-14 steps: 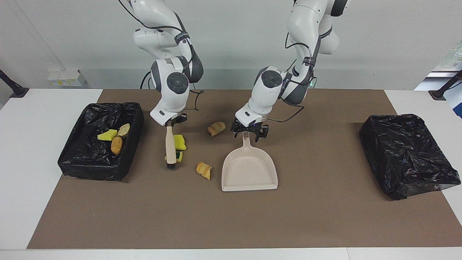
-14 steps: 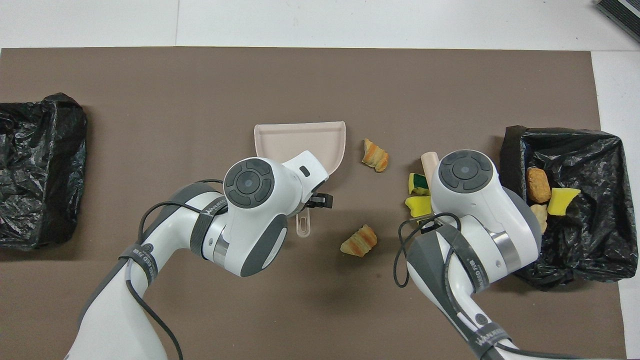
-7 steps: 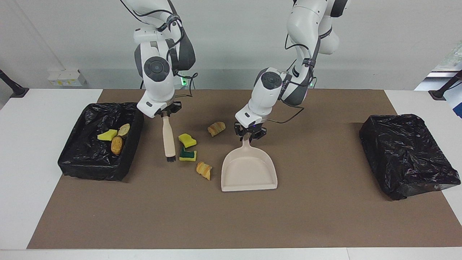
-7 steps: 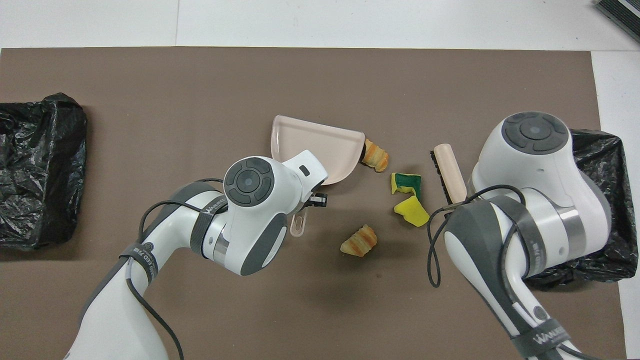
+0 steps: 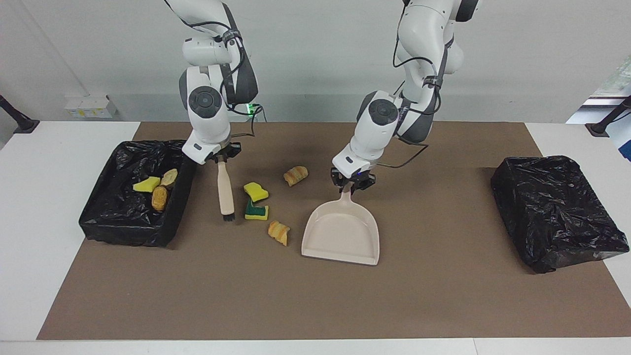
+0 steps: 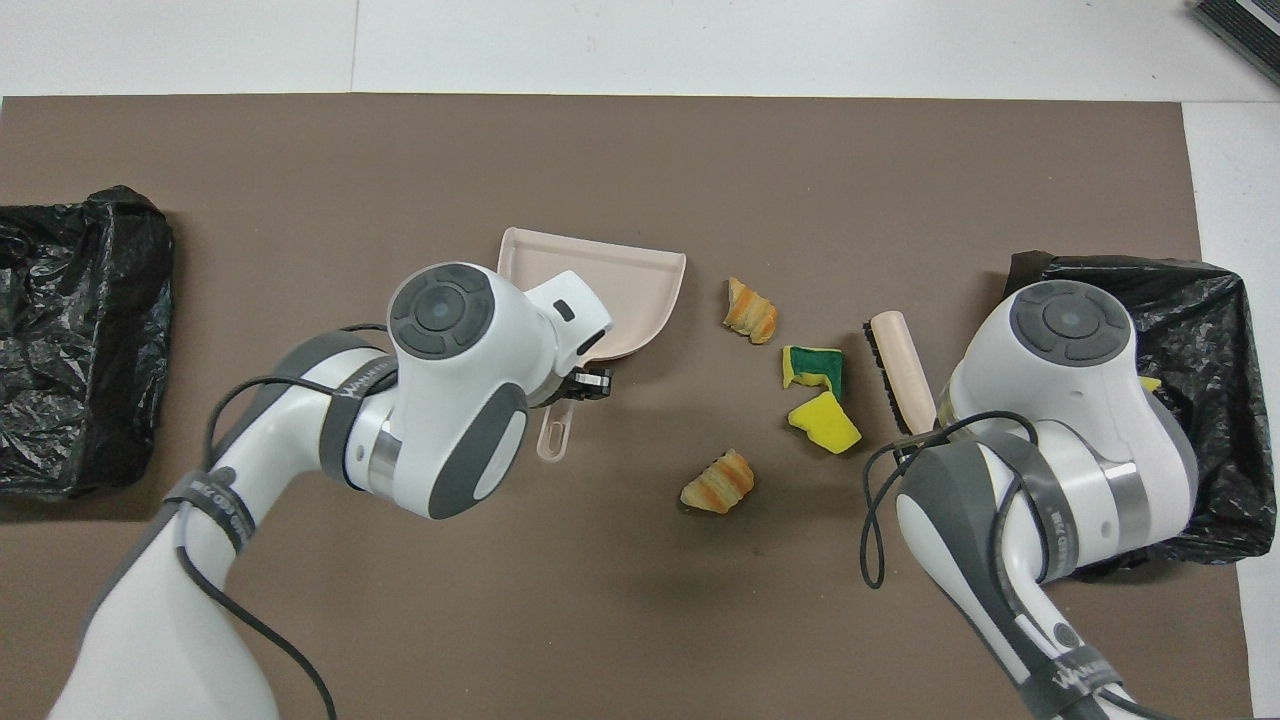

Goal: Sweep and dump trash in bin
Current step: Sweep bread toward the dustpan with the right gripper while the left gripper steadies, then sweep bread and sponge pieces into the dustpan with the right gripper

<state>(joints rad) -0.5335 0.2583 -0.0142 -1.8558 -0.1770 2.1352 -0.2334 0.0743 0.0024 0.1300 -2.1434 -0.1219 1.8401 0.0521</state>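
Observation:
My right gripper (image 5: 223, 157) is shut on the beige brush (image 5: 225, 187), whose black bristles hang just off the mat beside the open black-lined bin (image 5: 106, 217). My left gripper (image 5: 351, 183) is shut on the handle of the beige dustpan (image 5: 342, 235), whose wide mouth points away from the robots. Between brush and dustpan lies loose trash: a yellow sponge bit (image 5: 256, 191), a green-backed sponge bit (image 5: 257, 211) and two bread-like pieces (image 5: 279, 232) (image 5: 296, 175). Three more scraps (image 5: 159, 197) sit in the bin. In the overhead view the brush (image 6: 900, 370) and dustpan (image 6: 620, 290) show, and the right gripper is hidden under its arm.
A second box wrapped over in black plastic (image 5: 557, 212) stands at the left arm's end of the brown mat (image 5: 443, 296). White table (image 5: 29, 222) shows past both ends of the mat.
The left gripper closed on the dustpan handle and swung the pan toward the left arm's end. The right arm drew the brush off the two sponge bits, toward the bin.

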